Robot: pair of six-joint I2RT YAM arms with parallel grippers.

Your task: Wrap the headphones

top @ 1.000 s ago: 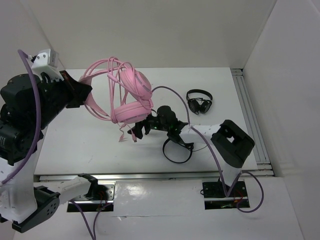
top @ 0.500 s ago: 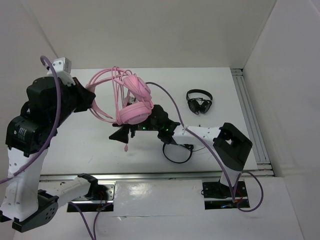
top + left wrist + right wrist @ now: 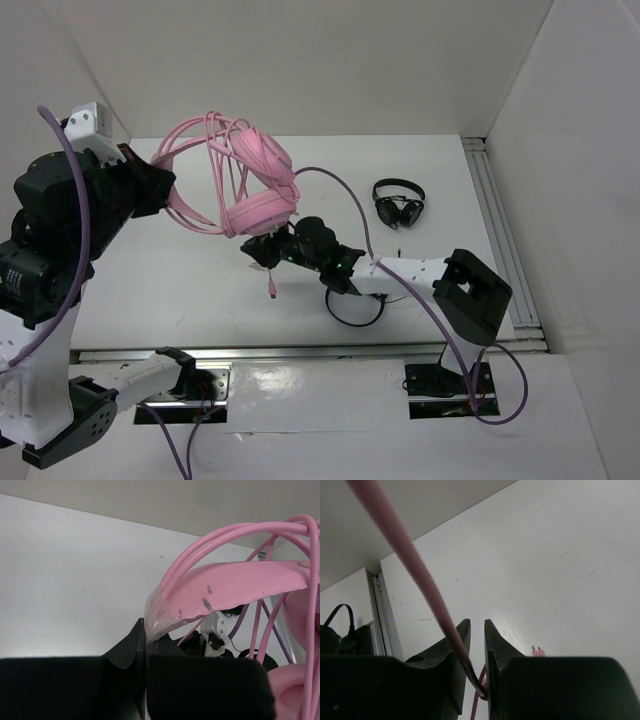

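Several loops on — my left gripper (image 3: 146,640) clamps the headphones (image 3: 262,212), my right gripper (image 3: 476,655) has the cable (image 3: 413,572) loose between its fingers, tail unwound.

Left wrist view cuts the headphones (image 3: 240,580) off at the right edge; the cups barely show. Right wrist view: cable (image 3: 420,577) exits top-left, plug (image 3: 536,651) half hidden behind my finger. From above, my right gripper (image 3: 262,250) is plainly visible, loosely around the cable.
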